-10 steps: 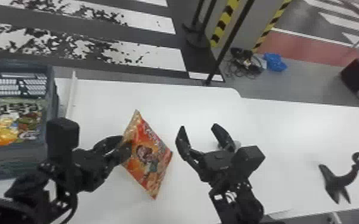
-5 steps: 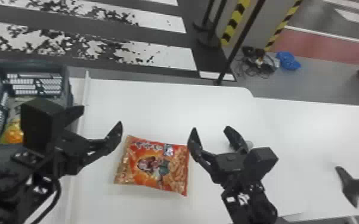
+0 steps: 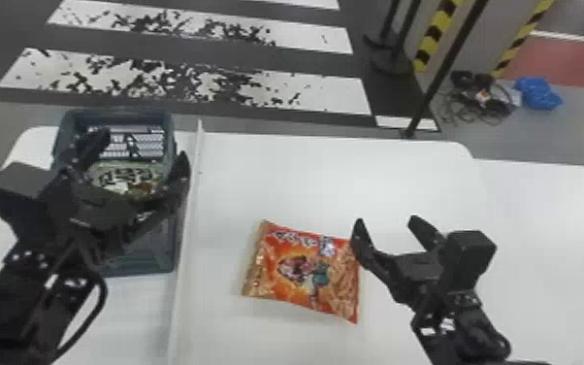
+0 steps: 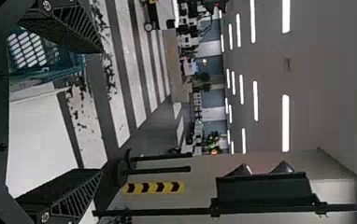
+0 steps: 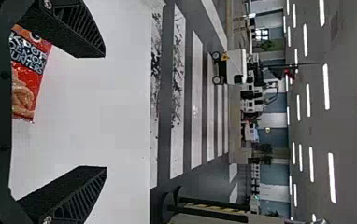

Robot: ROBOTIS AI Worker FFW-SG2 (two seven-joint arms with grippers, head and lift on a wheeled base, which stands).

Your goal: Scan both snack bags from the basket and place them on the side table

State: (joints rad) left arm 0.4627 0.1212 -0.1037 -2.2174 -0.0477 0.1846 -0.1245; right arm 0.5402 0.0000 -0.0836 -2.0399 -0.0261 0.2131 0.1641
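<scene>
My left gripper [image 3: 143, 145] is open above the blue-grey basket [image 3: 153, 247] at the left, partly covering a green snack bag [image 3: 126, 174] inside it. An orange-red snack bag [image 3: 305, 272] lies flat on the white table. Just right of that bag, my right gripper [image 3: 385, 225] stands open, one finger close to the bag's edge. In the left wrist view the left gripper [image 4: 103, 111] has its fingers wide apart, with the basket [image 4: 50, 70] beyond. The right wrist view has the right gripper [image 5: 105, 112] spread and part of the orange-red bag [image 5: 27, 74] beside one finger.
A raised white strip [image 3: 189, 218] runs between the basket and the orange-red bag. White table surface [image 3: 344, 179] extends behind the bag and to the right. Beyond the far edge stand a dark pole [image 3: 444, 73] and a striped pillar [image 3: 436, 34].
The orange-red bag, held by my left gripper a second ago, was let go and lies on the table. My left gripper moved left over the basket. The view has swung left.
</scene>
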